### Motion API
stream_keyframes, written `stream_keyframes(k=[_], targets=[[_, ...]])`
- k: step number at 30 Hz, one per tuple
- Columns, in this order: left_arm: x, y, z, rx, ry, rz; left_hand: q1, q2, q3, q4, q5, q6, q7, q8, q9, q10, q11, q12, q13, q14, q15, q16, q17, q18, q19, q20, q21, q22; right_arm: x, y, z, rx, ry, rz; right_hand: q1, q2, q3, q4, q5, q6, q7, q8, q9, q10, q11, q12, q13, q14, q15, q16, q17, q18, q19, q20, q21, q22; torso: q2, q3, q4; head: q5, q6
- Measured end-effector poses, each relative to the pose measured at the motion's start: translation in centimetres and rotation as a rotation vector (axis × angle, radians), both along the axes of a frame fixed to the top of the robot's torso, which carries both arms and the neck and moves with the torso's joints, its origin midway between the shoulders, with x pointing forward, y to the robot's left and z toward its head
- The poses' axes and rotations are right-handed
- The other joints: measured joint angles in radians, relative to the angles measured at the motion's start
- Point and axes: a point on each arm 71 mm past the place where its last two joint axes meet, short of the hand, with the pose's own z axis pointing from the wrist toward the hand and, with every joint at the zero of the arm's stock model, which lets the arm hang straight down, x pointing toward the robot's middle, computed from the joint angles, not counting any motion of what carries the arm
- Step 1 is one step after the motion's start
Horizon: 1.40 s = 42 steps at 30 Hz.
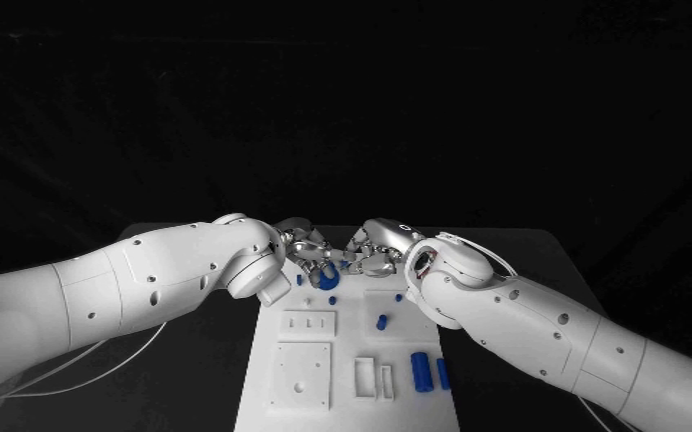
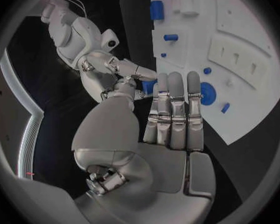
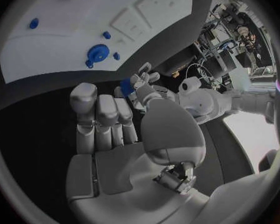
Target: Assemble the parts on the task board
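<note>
A: What's on the board (image 1: 346, 372)?

B: It's a white plate lying in the middle of the black worktop (image 1: 188, 352). A blue gear (image 1: 326, 274) sits near its far end, with small blue pegs (image 1: 382, 322) scattered beside it and nearer and two blue cylinders (image 1: 421, 370) standing side by side toward the near right. White raised blocks (image 1: 306, 324) fill the left half.

A: Anything blocking the view?

B: Both robot hands meet over the far end, so the gear is partly hidden from the head camera.

A: And the hands themselves?

B: The left robot hand (image 2: 174, 112) reaches with straight fingers laid together, its tips by the gear, and a small blue piece (image 2: 149, 87) shows between it and the right robot hand (image 3: 105, 122). Which one grips that piece, I cannot tell.
</note>
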Motion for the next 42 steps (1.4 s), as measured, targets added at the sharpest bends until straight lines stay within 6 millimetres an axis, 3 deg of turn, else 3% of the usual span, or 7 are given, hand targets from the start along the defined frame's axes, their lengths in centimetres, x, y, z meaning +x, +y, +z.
stream_keyframes(k=[3,12,28,30,34,37,42], targets=[[-0.01,-0.03,-0.06,0.006,0.006,-0.003,0.009,0.013,-0.004,-0.013,0.000,0.000,0.000,0.000,0.000,0.000,0.000,0.000,0.000,0.000,0.000,0.000,-0.001,0.000,0.000,0.000,-0.004,0.002,-0.01,0.06,-0.01,0.000,0.001,0.001,0.000,0.000,0.000,0.000,0.000,0.000,0.000,0.000,0.000,0.000,0.000,0.000,0.000,0.000,0.000,0.000,0.000,0.000,0.000,0.000,0.000,0.000,0.000,0.0000,0.0006,-0.002,-0.003],[-0.05,-0.07,-0.19,0.014,0.020,-0.011,0.031,0.099,-0.036,-0.072,0.012,-0.001,-0.001,0.000,-0.016,-0.004,0.004,-0.003,-0.010,-0.003,0.004,0.000,-0.010,0.000,0.000,0.000,-0.014,0.007,-0.07,0.29,-0.08,-0.001,0.002,0.005,0.000,0.000,0.000,0.000,0.000,0.000,0.000,0.000,0.000,0.000,0.000,0.000,0.000,0.000,0.000,0.000,0.000,0.000,0.000,0.000,0.000,0.000,0.002,-0.0010,0.0035,-0.008,-0.005],[-0.12,-0.22,-0.26,0.012,0.038,-0.016,0.086,0.191,0.004,-0.145,0.098,-0.012,-0.001,-0.005,-0.031,-0.004,0.004,-0.016,-0.025,-0.003,0.004,0.000,-0.010,0.000,0.000,0.000,-0.019,0.018,-0.15,0.45,-0.26,-0.008,0.004,0.009,0.000,0.000,0.000,0.000,0.004,0.000,0.000,-0.001,0.001,0.000,0.000,0.000,-0.001,0.000,0.000,0.000,0.000,0.000,0.000,0.000,0.000,0.000,0.003,-0.0011,0.0082,-0.011,-0.004],[-0.14,-0.26,-0.27,0.008,0.041,-0.017,0.092,0.197,0.019,-0.155,0.106,-0.014,-0.004,-0.008,-0.029,-0.004,0.004,-0.016,-0.028,-0.003,0.004,0.000,-0.009,0.000,-0.001,-0.001,-0.019,0.022,-0.16,0.45,-0.30,-0.010,0.005,0.009,0.000,0.000,0.000,0.000,0.004,0.000,0.000,0.000,0.001,0.000,0.000,0.000,-0.001,0.000,0.000,0.000,0.000,0.000,0.000,0.000,0.000,0.000,0.003,-0.0012,0.0086,-0.011,-0.005],[-0.20,-0.34,-0.30,0.001,0.048,-0.018,0.099,0.204,0.106,-0.175,0.028,-0.015,-0.003,-0.008,-0.027,0.002,-0.002,-0.023,-0.037,-0.003,0.004,0.000,-0.005,0.000,-0.007,-0.007,-0.008,0.036,-0.18,0.44,-0.38,-0.013,0.006,0.010,0.000,0.000,-0.001,-0.001,0.004,0.000,0.000,0.000,0.001,0.000,0.000,0.000,-0.001,0.000,0.000,0.000,0.000,0.000,0.000,0.000,0.000,0.000,0.004,-0.0013,0.0099,-0.012,-0.008],[-0.22,-0.38,-0.34,-0.004,0.053,-0.018,0.098,0.204,0.142,-0.162,0.039,-0.017,-0.002,-0.007,-0.027,0.002,-0.002,-0.023,-0.041,-0.007,0.000,0.000,-0.002,0.000,-0.014,-0.008,0.001,0.047,-0.18,0.43,-0.42,-0.015,0.007,0.010,0.000,0.000,-0.001,-0.001,0.004,0.000,0.000,0.000,0.001,0.000,0.000,0.000,-0.001,0.000,0.000,-0.001,0.000,0.000,0.000,0.000,-0.002,0.000,0.004,-0.0015,0.0099,-0.012,-0.008],[-0.23,-0.32,-0.45,-0.009,0.062,-0.014,0.043,0.162,0.269,-0.170,0.023,-0.017,-0.002,0.001,-0.027,0.004,-0.004,-0.023,-0.045,-0.005,-0.002,0.012,0.006,0.000,-0.029,-0.011,0.033,0.080,-0.19,0.45,-0.48,-0.018,0.008,0.012,-0.002,-0.003,-0.001,-0.001,0.004,0.000,0.000,0.000,0.001,0.000,0.000,-0.004,-0.001,0.000,0.000,-0.004,0.000,0.000,0.000,0.000,-0.005,0.000,0.004,-0.0015,0.0104,-0.013,-0.011]])
